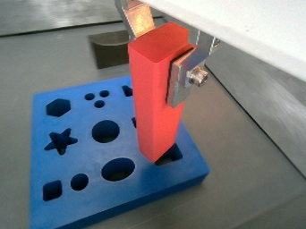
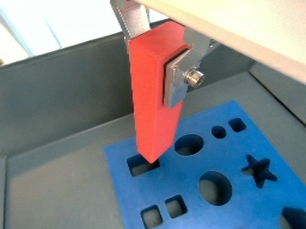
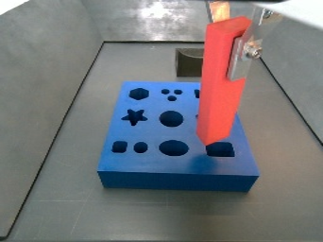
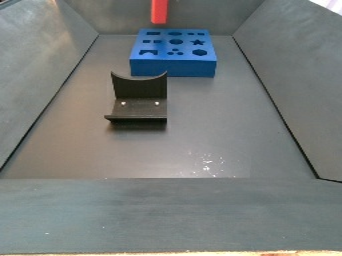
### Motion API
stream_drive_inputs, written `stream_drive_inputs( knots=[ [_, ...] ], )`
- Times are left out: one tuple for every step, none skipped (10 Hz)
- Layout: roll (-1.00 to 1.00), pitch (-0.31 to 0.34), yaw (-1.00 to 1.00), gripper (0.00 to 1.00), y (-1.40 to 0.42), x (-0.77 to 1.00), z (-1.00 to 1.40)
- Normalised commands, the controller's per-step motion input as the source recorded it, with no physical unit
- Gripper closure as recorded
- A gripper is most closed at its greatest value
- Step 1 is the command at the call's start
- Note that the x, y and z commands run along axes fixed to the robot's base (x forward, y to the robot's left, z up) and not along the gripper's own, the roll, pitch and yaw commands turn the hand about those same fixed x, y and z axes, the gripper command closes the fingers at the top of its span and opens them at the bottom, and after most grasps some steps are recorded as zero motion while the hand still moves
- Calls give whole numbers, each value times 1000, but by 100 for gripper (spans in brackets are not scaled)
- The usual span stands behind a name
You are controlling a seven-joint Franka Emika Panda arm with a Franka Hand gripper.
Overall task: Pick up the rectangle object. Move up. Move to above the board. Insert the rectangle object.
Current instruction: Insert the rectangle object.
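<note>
The rectangle object, a long red-orange bar (image 1: 153, 98), hangs upright in my gripper (image 1: 159, 54), which is shut on its upper end. One silver finger (image 1: 182, 79) presses on a side face. The blue board (image 1: 84, 156) lies below, with star, circle, square and hexagon holes. The bar's lower end hangs above the board, near a rectangular hole by the board's corner (image 2: 145, 164). In a side view the bar (image 3: 221, 85) stands over the board (image 3: 151, 142), with the gripper (image 3: 240, 38) above. In a side view only the bar's lower part (image 4: 158, 10) shows over the board (image 4: 174, 52).
The dark L-shaped fixture (image 4: 138, 100) stands on the grey bin floor, apart from the board; it also shows behind the board (image 3: 187, 64). Sloped grey bin walls (image 4: 40, 90) enclose the floor on all sides.
</note>
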Motion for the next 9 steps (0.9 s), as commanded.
stream_drive_inputs(
  knots=[
    [134, 89, -800, 100, -66, 34, -9],
    [157, 94, -800, 100, -43, 31, 0],
    [169, 106, -794, 100, -26, 40, 0],
    [171, 117, -771, 100, -20, 54, 0],
    [180, 123, -731, 100, -23, 106, 0],
    [183, 129, -700, 100, -14, 146, 0],
    [177, 117, -674, 100, -34, 189, 0],
    [131, 89, -543, 100, -14, 306, 0],
    [0, 51, -63, 100, 0, 71, 0]
  ],
)
